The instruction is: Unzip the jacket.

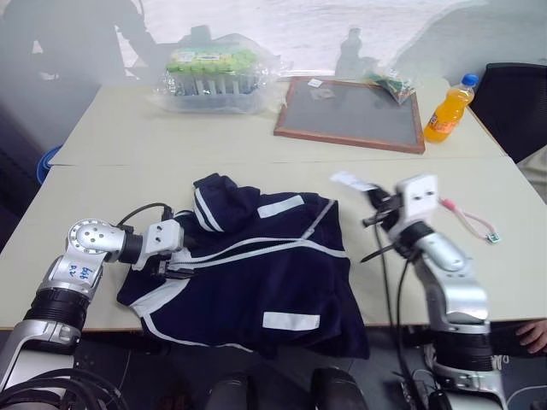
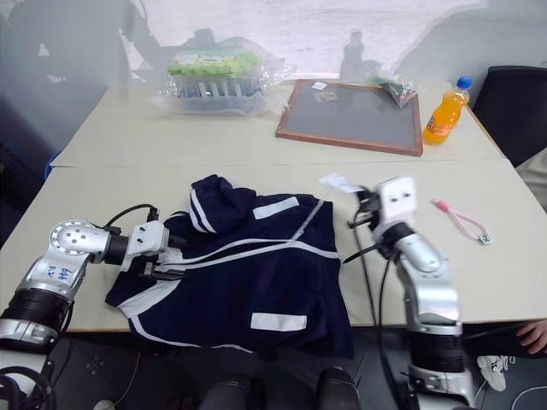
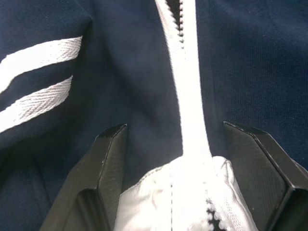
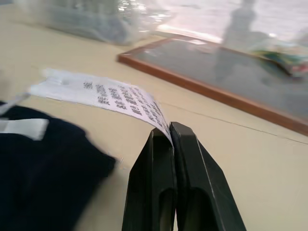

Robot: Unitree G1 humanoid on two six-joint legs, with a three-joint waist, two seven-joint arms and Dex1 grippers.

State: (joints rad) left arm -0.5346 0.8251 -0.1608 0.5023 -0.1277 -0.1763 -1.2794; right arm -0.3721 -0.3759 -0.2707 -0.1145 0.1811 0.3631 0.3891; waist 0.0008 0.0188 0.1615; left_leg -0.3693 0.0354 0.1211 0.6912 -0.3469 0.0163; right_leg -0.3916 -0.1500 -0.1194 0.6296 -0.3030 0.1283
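Jacket [image 1: 256,273], navy with white stripes and white rectangular patches, lies spread at the near edge of the surface [image 1: 120,179], its hem hanging over the front. The left tool [image 3: 168,192] has its fingers [image 3: 103,178] spread either side of the white zipper [image 3: 190,96], bunched white fabric between them, the zipper running away from it across the dark cloth. The right tool [image 4: 171,139] is clenched on a white paper tag [image 4: 101,96] printed with text, raised beside the jacket's right edge. Farther off sit a framed board [image 1: 350,113], an orange bottle [image 1: 449,108] and a plastic-wrapped pack [image 1: 214,79].
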